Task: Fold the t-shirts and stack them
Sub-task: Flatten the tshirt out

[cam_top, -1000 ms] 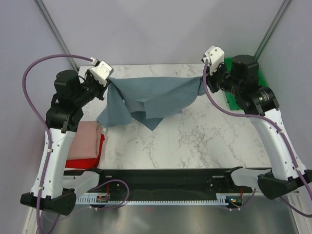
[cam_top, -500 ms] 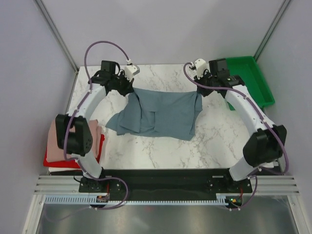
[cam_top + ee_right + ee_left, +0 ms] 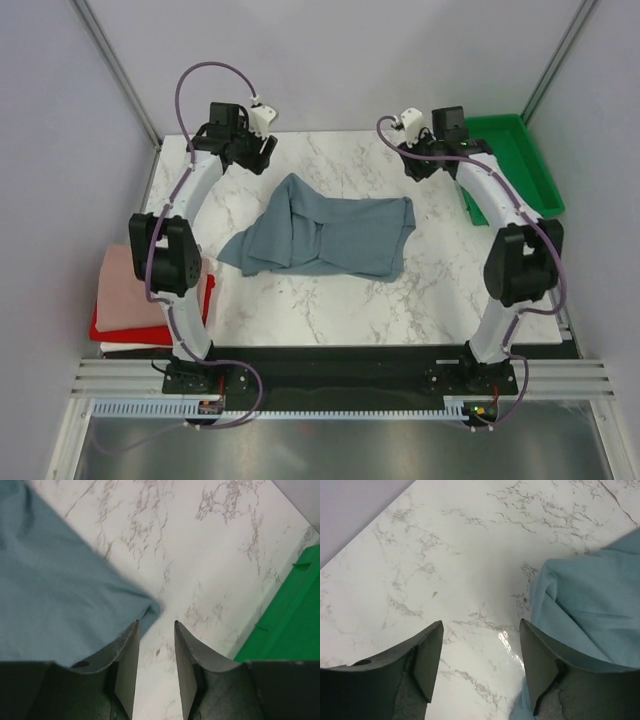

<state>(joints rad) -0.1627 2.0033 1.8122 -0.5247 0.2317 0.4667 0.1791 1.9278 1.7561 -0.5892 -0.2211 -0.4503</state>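
Marbled white worktop [image 3: 330, 310] now carries the slate blue-grey cotton t-shirt [image 3: 335, 235], which hung stretched between my arms a second ago. Both have let go: my left jaws are spread wide and my right jaws parted more narrowly, each empty, just beyond the shirt's far corners. It landed rumpled, its left side doubled over, so I judge smoothing comes before folding. The folded pink-and-red stack [image 3: 140, 285] waits at the worktop's left edge.

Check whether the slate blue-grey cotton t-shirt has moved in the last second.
Yes. The t-shirt has dropped onto the white marble table, its top edge now farther from the table's far edge.
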